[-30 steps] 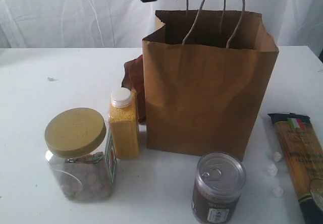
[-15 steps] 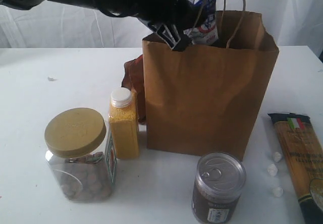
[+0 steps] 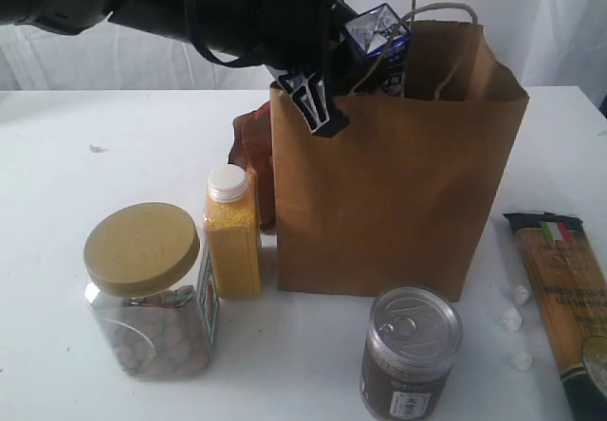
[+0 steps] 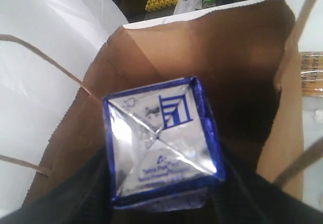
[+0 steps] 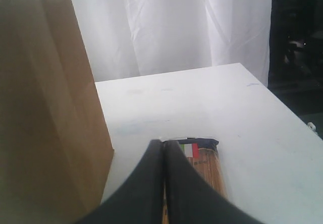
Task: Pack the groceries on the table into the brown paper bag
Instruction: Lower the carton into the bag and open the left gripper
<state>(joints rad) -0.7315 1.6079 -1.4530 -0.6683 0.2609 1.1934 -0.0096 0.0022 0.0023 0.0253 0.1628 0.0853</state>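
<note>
The brown paper bag (image 3: pixel 398 193) stands upright on the table (image 3: pixel 85 155). My left gripper (image 3: pixel 365 56) is shut on the small blue-white carton (image 3: pixel 381 46) and holds it in the bag's open mouth (image 4: pixel 237 82); the carton's foil end (image 4: pixel 161 138) faces the left wrist camera. In front of the bag stand the yellow-lidded jar (image 3: pixel 147 288), the yellow-grain bottle (image 3: pixel 232 231) and the pull-tab can (image 3: pixel 410 355). A brown pouch (image 3: pixel 254 155) peeks out behind the bag's left side. The spaghetti packet (image 3: pixel 564 298) lies at the right. My right gripper (image 5: pixel 162 148) is shut and empty above the packet (image 5: pixel 204 163).
Three small white bits (image 3: pixel 513 321) lie between the can and the spaghetti packet. A white curtain (image 3: pixel 114 51) hangs behind the table. The bag's cord handles (image 3: pixel 436 18) stand up beside the carton.
My left arm has swung in from above with the carton and lowered it into the bag's mouth. The bag's top has shifted slightly. The right gripper has not moved.
</note>
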